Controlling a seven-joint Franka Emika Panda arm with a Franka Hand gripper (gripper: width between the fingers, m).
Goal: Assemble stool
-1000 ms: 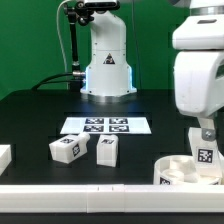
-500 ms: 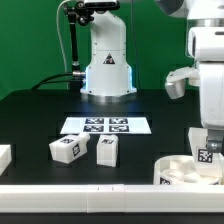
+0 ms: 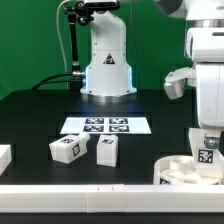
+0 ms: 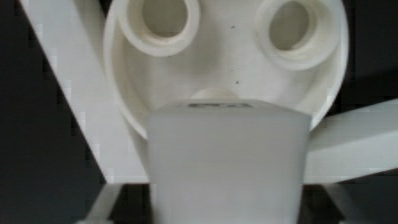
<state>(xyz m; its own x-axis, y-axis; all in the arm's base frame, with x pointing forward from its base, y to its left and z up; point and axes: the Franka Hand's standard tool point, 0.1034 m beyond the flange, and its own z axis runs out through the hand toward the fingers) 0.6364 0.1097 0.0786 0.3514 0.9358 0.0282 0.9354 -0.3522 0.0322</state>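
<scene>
The round white seat lies at the exterior view's lower right, by the front rail. My gripper hangs right over it, shut on a white blocky leg with a black-and-white tag, held upright with its lower end at the seat. In the wrist view the leg fills the middle between my jaws, in front of the seat, which shows two round sockets. Two more tagged legs lie loose on the table to the exterior view's left of the seat.
The marker board lies flat in front of the robot base. A white rail runs along the front edge. A white block sits at the exterior view's far left.
The arm has shifted slightly and the wrist has turned. The held leg has stayed in place at the seat. The two loose legs have not moved.
</scene>
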